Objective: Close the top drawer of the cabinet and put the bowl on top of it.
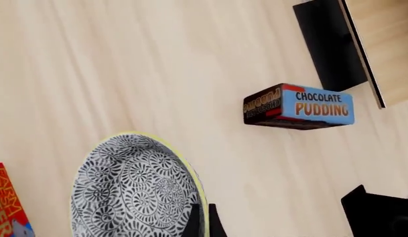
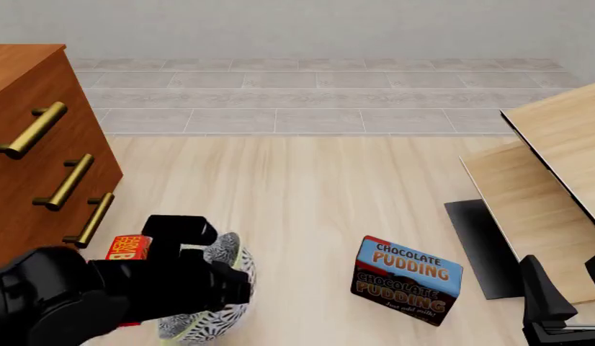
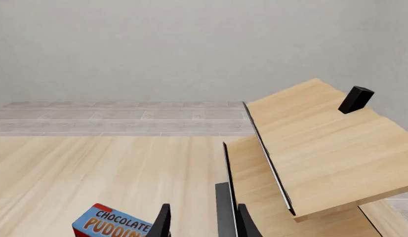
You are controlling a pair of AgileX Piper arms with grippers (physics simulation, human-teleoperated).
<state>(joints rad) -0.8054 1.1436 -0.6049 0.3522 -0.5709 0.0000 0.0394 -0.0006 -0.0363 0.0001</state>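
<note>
The bowl (image 1: 135, 190), white with a dense black floral pattern, fills the near part of the left wrist view. My left gripper (image 1: 204, 223) is shut on its rim, one finger inside and one outside. From the front, my black left arm covers most of the bowl (image 2: 225, 292) at the lower left. The reddish-brown cabinet (image 2: 29, 79) stands at the far left. The brass handle of the top drawer (image 2: 29, 130) lies in line with the two handles below it. My right gripper (image 2: 565, 285) hangs open and empty at the lower right, far from both.
A blue chocolate pudding box (image 2: 408, 281) stands in the middle foreground. A red box (image 2: 130, 247) sits between bowl and cabinet. Pale light-wood furniture (image 2: 557, 151) on a black base rises at the right, close to my right gripper (image 3: 200, 224).
</note>
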